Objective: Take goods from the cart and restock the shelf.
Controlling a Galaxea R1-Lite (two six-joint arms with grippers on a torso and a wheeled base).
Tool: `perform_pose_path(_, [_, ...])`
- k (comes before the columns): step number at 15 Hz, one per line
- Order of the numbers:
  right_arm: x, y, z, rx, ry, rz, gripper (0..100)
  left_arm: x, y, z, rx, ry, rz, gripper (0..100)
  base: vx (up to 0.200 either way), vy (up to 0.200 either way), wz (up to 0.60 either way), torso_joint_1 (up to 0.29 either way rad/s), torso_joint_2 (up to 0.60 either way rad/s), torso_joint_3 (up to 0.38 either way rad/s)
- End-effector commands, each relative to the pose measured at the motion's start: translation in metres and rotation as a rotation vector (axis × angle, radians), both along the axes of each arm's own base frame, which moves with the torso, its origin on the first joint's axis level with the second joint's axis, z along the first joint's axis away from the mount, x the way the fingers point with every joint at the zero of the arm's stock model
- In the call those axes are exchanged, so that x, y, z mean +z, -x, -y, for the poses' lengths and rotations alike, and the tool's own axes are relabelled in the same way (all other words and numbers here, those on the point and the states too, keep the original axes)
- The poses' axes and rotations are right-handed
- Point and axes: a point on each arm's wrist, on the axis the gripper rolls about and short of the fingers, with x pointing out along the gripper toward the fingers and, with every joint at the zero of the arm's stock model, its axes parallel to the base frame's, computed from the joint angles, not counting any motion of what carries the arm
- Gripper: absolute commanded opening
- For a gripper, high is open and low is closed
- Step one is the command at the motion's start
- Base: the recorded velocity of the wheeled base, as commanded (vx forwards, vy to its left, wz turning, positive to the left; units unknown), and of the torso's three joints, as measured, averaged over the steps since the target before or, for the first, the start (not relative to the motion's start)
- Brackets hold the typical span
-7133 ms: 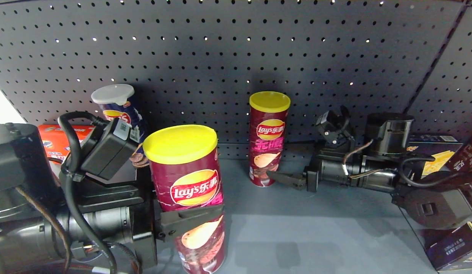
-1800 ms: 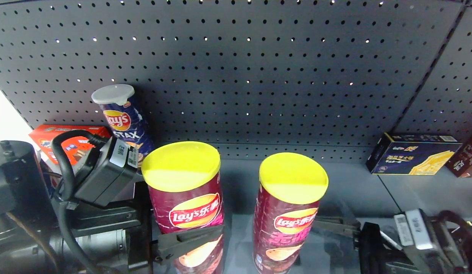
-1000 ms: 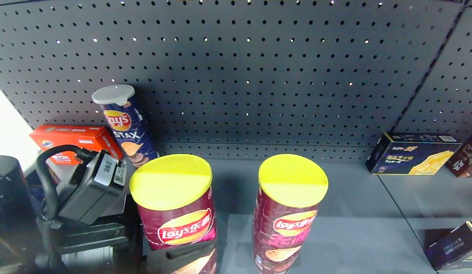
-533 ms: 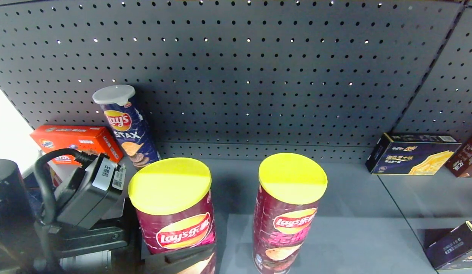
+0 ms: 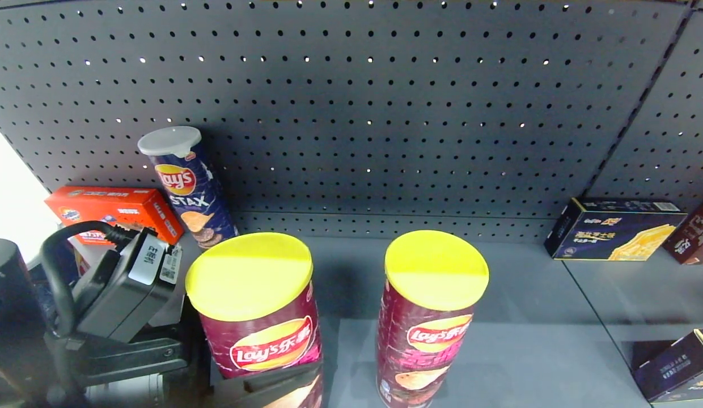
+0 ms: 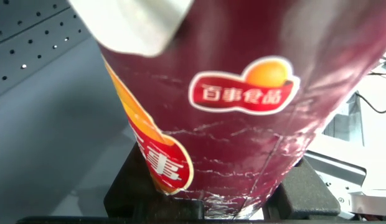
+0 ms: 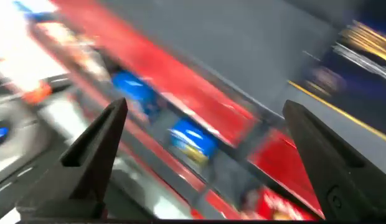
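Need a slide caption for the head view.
Left gripper grips a maroon, yellow-lidded chip can beside its twin on the grey shelf.

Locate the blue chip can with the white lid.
In the head view, the dark blue cylindrical chip can with the white lid stands at the back left of the shelf by the perforated panel, right of the flat orange cardboard box.

Cans [image 5: 433,317] carry logos; boxes' [image 5: 615,229] print unclear.

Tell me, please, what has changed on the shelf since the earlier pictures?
The right pincer brought the right maroon, yellow-lidded crisp can forward from the pegboard, let go and withdrew. The left pincer still clamps the left maroon can, shifted nearer. Blue crisp can and orange box stayed.
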Motion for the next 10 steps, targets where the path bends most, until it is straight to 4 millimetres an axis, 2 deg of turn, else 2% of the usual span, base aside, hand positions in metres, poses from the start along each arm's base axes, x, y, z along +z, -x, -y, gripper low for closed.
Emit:
perform_pose_path(1, [0.0,-0.003,-0.003,-0.299,0.018,-0.038,100,-0.001,0.0,0.0,-0.017,0.001,-0.004,0,0.0,0.0,0.0,0.0,0.0,0.0])
perform_pose_path(3, [0.0,-0.002,-0.004,-0.473,0.006,-0.033,100,0.0,0.0,0.0,-0.019,0.002,-0.002,0,0.0,0.0,0.0,0.0,0.0,0.0])
perform_pose_path(5, [-0.001,0.01,-0.004,-0.593,-0.059,0.084,100,0.003,-0.001,0.001,-0.019,0.019,0.021,0,0.0,0.0,0.0,0.0,0.0,0.0])
perform_pose_path(7, [-0.005,0.023,-0.004,-0.575,-0.121,0.226,100,0.003,-0.001,0.001,-0.019,0.022,0.025,0,0.0,0.0,0.0,0.0,0.0,0.0])
perform_pose_path(10, [-0.006,0.021,-0.003,-0.616,-0.146,0.253,100,0.0,0.0,0.0,-0.028,0.017,0.015,0,0.0,0.0,0.0,0.0,0.0,0.0])
